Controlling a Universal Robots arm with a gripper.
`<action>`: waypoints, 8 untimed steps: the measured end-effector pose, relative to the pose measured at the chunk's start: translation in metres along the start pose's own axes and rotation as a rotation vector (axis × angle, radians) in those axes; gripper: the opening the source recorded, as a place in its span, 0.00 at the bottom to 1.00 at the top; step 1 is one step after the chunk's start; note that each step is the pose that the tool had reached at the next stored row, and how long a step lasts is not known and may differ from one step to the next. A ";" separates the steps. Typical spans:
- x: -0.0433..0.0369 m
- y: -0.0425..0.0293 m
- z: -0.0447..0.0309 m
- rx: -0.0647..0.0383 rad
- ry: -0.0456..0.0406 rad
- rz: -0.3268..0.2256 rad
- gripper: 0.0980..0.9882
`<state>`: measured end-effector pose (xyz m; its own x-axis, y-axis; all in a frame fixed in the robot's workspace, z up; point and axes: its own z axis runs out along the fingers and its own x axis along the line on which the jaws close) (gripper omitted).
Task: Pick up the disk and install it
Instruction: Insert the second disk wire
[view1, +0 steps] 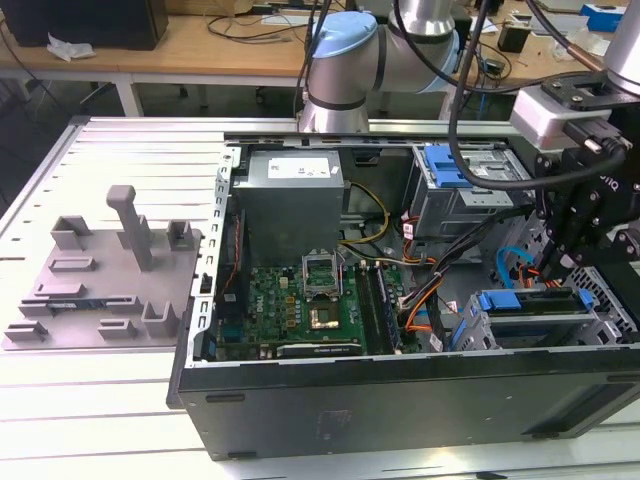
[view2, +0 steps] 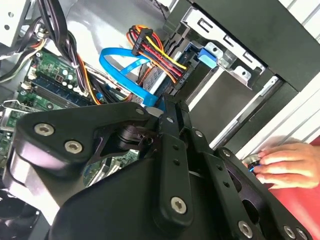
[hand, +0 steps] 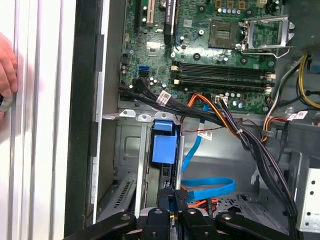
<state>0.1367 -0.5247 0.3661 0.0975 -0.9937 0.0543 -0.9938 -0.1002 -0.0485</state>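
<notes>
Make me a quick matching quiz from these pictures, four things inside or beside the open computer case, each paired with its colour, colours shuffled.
Things:
1. flat data cable
2. motherboard
3. power supply box
4. part holder tray on the table beside the case

Colours:
A. green
B. grey-purple
C. blue
D. silver-grey

Pairs: 1-C, 2-A, 3-D, 4-B
</notes>
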 end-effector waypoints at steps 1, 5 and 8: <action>0.0002 0.0001 0.0005 0.000 -0.0003 -0.008 0.07; 0.0000 0.0002 0.0030 0.002 -0.0017 -0.033 0.07; 0.0001 0.0002 0.0044 0.002 -0.0017 -0.036 0.07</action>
<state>0.1367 -0.5251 0.3617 0.1329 -0.9896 0.0543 -0.9896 -0.1355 -0.0485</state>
